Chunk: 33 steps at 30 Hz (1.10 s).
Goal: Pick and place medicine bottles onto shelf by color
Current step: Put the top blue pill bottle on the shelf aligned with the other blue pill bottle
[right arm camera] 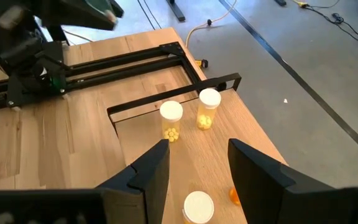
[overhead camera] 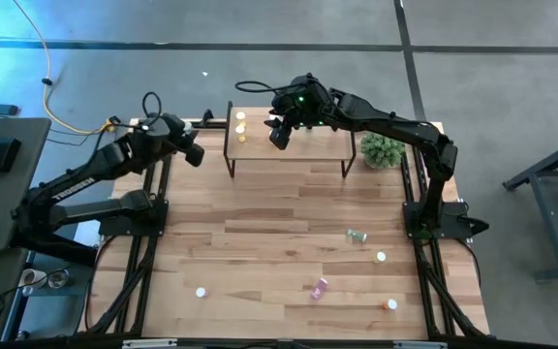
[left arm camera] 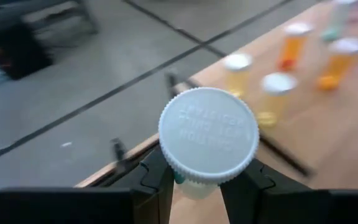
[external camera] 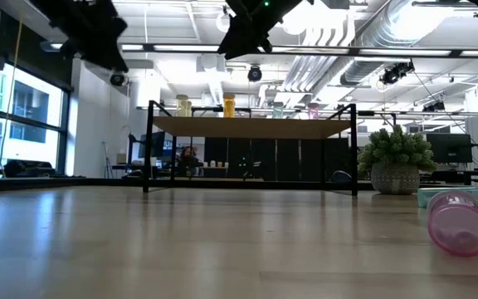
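My left gripper [overhead camera: 195, 153] hangs in the air just off the shelf's [overhead camera: 298, 153] left end, shut on a medicine bottle [left arm camera: 209, 134] whose white cap faces the wrist camera. My right gripper [right arm camera: 197, 163] hovers open above the shelf [right arm camera: 191, 149], nothing between its fingers. Two yellow bottles [right arm camera: 171, 120] [right arm camera: 208, 107] stand upright at the shelf's left end, with an orange one [right arm camera: 234, 196] and another white-capped one [right arm camera: 199, 207] beside them. A pink bottle [overhead camera: 318, 287] and a green one [overhead camera: 356, 235] lie on their sides on the table. My left gripper pinches the bottle between its two fingers [left arm camera: 160, 177], on the body just under the white cap [left arm camera: 194, 186]. The cap end points back toward the wrist and hides the rest of the body. The bottle is lifted clear of table and shelf.
A green plant ball in a pot [overhead camera: 383, 150] stands at the shelf's right end. Loose bottles rest on the near half of the table, white caps up [overhead camera: 201, 291] [overhead camera: 381, 257] and an orange one [overhead camera: 391, 304]. Bare wood lies between them and the shelf.
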### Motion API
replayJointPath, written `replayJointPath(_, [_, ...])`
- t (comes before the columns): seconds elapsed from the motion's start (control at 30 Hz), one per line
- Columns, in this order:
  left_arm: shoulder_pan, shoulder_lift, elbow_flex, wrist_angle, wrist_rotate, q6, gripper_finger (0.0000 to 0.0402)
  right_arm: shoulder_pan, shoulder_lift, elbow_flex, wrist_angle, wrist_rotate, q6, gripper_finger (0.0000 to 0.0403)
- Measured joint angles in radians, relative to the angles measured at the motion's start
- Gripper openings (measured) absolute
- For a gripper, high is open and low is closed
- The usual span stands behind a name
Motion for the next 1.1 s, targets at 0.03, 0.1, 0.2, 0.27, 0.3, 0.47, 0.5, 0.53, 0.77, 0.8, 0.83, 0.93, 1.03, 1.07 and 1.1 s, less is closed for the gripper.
replayJointPath(0.03, [0.0, 0.0, 0.017, -0.006, 0.036, 0.0, 0.0095, 0.0, 0.0, 0.0, 0.001, -0.003, 0.0, 0.0156])
replayJointPath(0.1, [0.0, 0.0, 0.044, -0.004, 0.116, 0.0, 0.0095, 0.0, 0.0, 0.0, 0.001, -0.018, 0.001, 0.0156])
replayJointPath(0.2, [-0.001, 0.0, 0.073, -0.004, 0.251, 0.0, 0.0095, 0.007, 0.0, 0.0, 0.001, -0.032, 0.0, 0.0156])
replayJointPath(0.27, [-0.001, 0.0, 0.085, -0.004, 0.335, 0.0, 0.0095, 0.016, 0.0, 0.0, 0.007, -0.034, -0.008, 0.0156])
replayJointPath(0.3, [-0.001, 0.0, 0.089, -0.004, 0.372, 0.0, 0.0095, 0.022, 0.0, 0.0, 0.014, -0.038, -0.015, 0.0156])
replayJointPath(0.47, [-0.04, 0.001, 0.091, -0.005, 0.493, -0.003, 0.0095, 0.049, 0.0, 0.0, 0.045, -0.103, -0.046, 0.0156])
replayJointPath(0.5, [-0.055, 0.001, 0.091, -0.005, 0.504, -0.009, 0.0095, 0.055, 0.0, 0.0, 0.055, -0.118, -0.049, 0.0156])
replayJointPath(0.53, [-0.07, 0.004, 0.091, -0.005, 0.513, -0.016, 0.0095, 0.06, 0.0, 0.0, 0.066, -0.138, -0.056, 0.0156])
replayJointPath(0.77, [-0.223, 0.047, 0.092, -0.023, 0.53, -0.064, 0.0095, 0.106, 0.0, 0.0, 0.16, -0.211, -0.069, 0.0156])
replayJointPath(0.8, [-0.248, 0.056, 0.092, -0.031, 0.529, -0.072, 0.0095, 0.115, 0.0, 0.0, 0.169, -0.212, -0.07, 0.0157])
replayJointPath(0.83, [-0.269, 0.066, 0.092, -0.036, 0.529, -0.079, 0.0095, 0.124, 0.0, 0.0, 0.18, -0.212, -0.069, 0.0159])
replayJointPath(0.93, [-0.332, 0.098, 0.092, -0.038, 0.529, -0.09, 0.0095, 0.153, -0.001, 0.0, 0.204, -0.212, -0.045, 0.0169])
replayJointPath(1.03, [-0.382, 0.133, 0.092, -0.038, 0.526, -0.09, 0.0095, 0.186, -0.001, 0.0, 0.213, -0.215, 0.004, 0.0184])
replayJointPath(1.07, [-0.395, 0.145, 0.092, -0.038, 0.526, -0.087, 0.0095, 0.196, -0.001, 0.0, 0.213, -0.215, 0.017, 0.019])
replayJointPath(1.1, [-0.407, 0.158, 0.092, -0.038, 0.526, -0.082, 0.0095, 0.206, -0.001, 0.0, 0.213, -0.214, 0.035, 0.0196])
